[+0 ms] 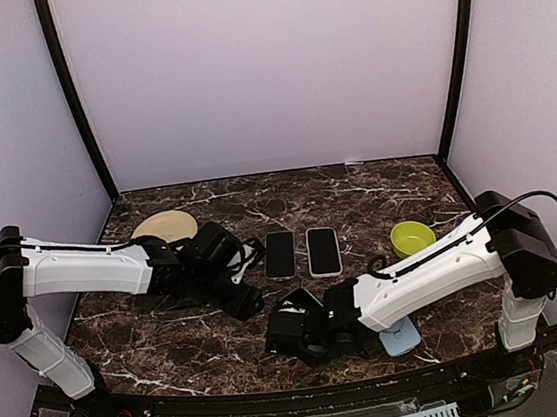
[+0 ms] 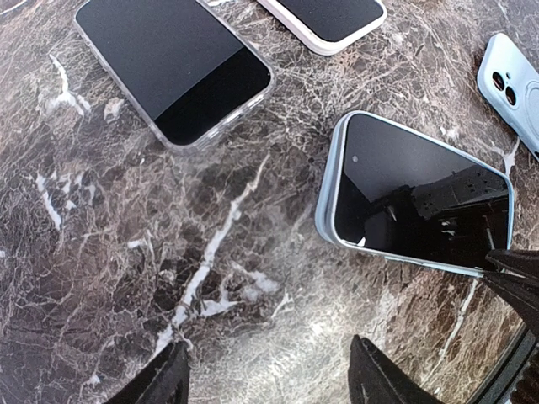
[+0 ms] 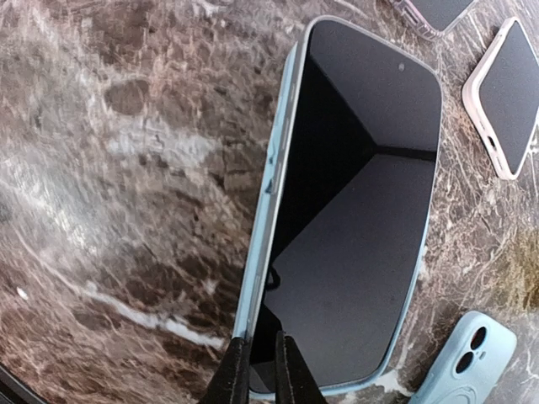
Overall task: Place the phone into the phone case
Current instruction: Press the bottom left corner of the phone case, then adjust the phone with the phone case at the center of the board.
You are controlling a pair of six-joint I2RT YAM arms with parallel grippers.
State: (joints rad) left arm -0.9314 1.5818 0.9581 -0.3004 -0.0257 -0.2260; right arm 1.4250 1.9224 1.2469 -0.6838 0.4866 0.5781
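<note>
Right gripper: my right gripper (image 3: 261, 343) is nearly closed, its two dark tips at the left long edge of the black-screened phone with a light-blue rim (image 3: 354, 210), at the bottom centre of my right wrist view.
Left gripper: my left gripper (image 2: 269, 349) stands wide apart, holds nothing and touches nothing, above bare tabletop.
Phone: screen up, right of centre in my left wrist view.
Case: the light-blue phone case is under and around the phone; another light-blue phone with two camera lenses (image 3: 472, 362) lies in the lower right corner, near the phone but apart from it.
Surface: dark brown marble-patterned table (image 1: 397, 190). It carries a clear-cased phone (image 2: 173, 67), a white-cased phone (image 2: 328, 17), a green bowl (image 1: 413, 236) and a tan plate (image 1: 165, 225).
Room: pale lilac walls (image 1: 263, 69) with black corner posts.
</note>
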